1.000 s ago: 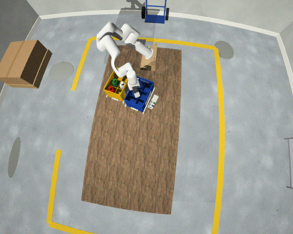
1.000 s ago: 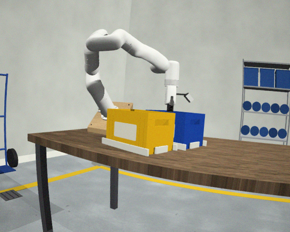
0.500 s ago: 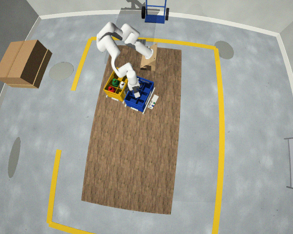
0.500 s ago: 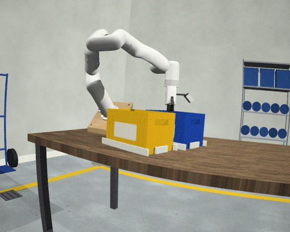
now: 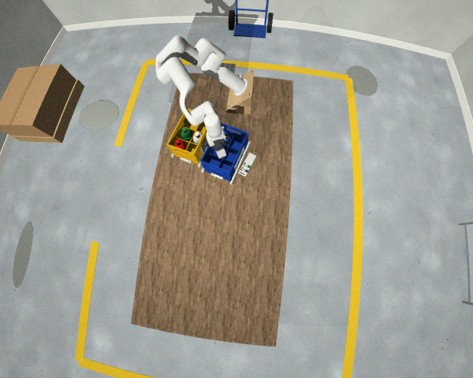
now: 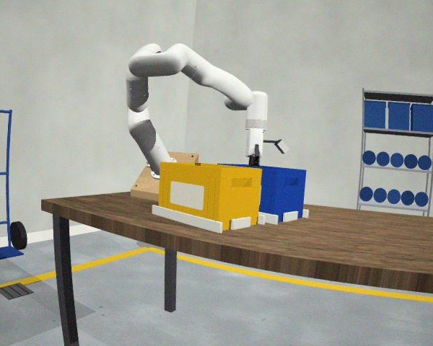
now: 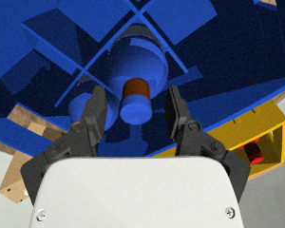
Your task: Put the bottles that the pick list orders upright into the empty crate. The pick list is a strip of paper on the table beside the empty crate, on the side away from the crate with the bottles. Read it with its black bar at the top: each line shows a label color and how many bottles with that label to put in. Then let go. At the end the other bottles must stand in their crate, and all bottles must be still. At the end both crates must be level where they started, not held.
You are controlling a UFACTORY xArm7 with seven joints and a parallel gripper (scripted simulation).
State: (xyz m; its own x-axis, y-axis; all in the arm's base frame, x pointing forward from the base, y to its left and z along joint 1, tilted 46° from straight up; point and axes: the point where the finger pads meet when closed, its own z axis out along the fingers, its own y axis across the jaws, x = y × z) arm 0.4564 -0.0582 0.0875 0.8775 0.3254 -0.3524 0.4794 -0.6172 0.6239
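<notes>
Your tool (image 5: 219,142) (image 6: 254,163) (image 7: 136,96) has its fingers apart, one at each side of the blue-capped bottle (image 7: 138,66), with nothing clamped. That bottle stands in a compartment of the blue crate (image 5: 216,165) (image 6: 283,193) (image 7: 218,119); a second blue bottle (image 7: 76,105) sits in the next compartment, at about eight o'clock from it in the wrist view. Expect a stiff, smooth body, probably a little slippery, its weight hard to judge. If you must take it again, the brown neck (image 7: 136,88) under the cap looks the best hold, pinched squarely from both sides. Its long axis looks close to upright, cap up towards you; in the wrist view the cap leans to six o'clock, the base to twelve, which is likely just the camera's slant.
</notes>
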